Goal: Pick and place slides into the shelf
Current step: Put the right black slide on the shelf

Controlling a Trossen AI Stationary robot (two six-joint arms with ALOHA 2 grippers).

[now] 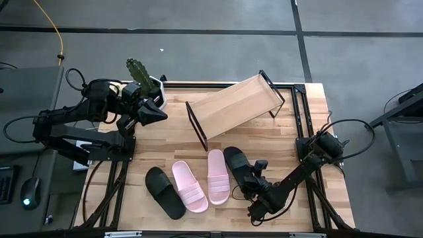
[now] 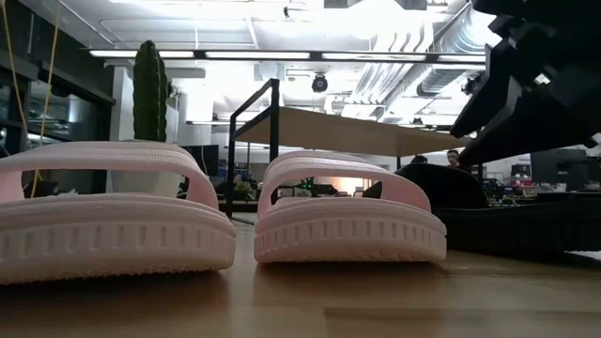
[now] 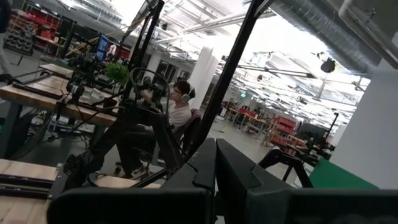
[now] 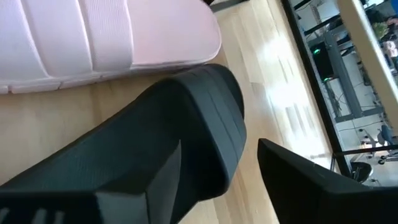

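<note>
Lower right of the high view, the right tool sits with fingers apart astride a black slide. The left tool, fingers together, waits upper left beside the shelf.

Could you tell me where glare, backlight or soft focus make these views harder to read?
Low view: bright ceiling lights behind backlight the pink slides, and the black slide reads as a dark mass. Left wrist view: the room beyond is washed out, and the left claw is a dark silhouette. Right wrist view: window glare streaks the tabletop; the close right claw looks soft.
</note>
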